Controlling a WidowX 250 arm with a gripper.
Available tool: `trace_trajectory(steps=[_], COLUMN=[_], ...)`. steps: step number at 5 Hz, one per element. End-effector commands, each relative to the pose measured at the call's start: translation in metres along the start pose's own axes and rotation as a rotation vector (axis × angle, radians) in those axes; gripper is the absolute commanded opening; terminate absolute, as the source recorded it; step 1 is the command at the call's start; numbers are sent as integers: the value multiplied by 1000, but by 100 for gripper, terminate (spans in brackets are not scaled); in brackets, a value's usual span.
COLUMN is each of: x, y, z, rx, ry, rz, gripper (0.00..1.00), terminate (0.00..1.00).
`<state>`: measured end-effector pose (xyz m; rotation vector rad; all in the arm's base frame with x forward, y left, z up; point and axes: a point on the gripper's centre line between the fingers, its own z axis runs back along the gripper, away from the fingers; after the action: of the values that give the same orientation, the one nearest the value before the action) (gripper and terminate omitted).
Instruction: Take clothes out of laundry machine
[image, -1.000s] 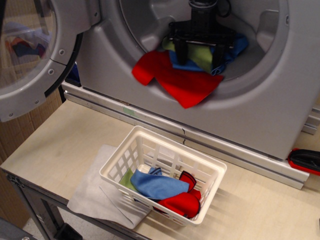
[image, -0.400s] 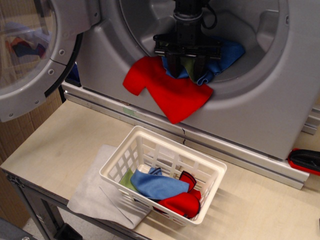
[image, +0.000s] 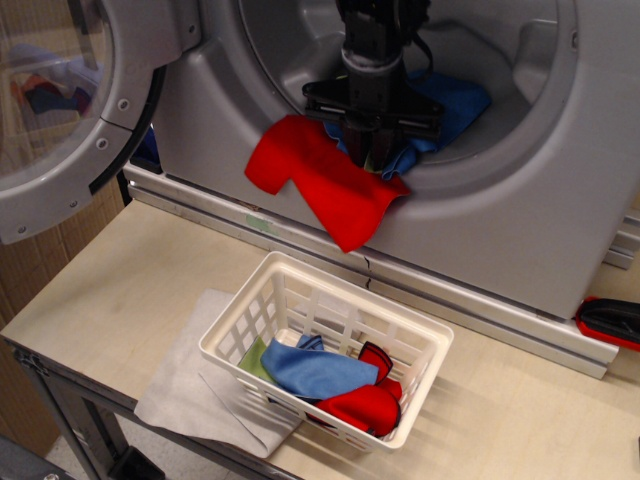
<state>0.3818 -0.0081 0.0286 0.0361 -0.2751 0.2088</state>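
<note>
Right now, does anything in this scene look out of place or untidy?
Yes. A red cloth hangs out over the lower rim of the laundry machine opening, half outside the drum, directly above the white basket. The gripper is down on the pile of cloths there. Nothing looks damaged.

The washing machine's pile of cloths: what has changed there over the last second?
The gripper slid left, its fingers closing together on the green cloth. The red cloth was dragged left and bunched narrower over the laundry machine rim. The blue cloth's front edge was dragged left too; the basket and its contents stayed put.
</note>
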Motion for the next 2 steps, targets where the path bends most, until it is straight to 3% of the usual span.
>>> trace_trajectory(steps=[1,2], x=[-1,-8], y=[-2,-2], z=[37,71], rx=[22,25], ry=[-105,-68], rz=[-36,40], gripper=[0,0], terminate=[0,0])
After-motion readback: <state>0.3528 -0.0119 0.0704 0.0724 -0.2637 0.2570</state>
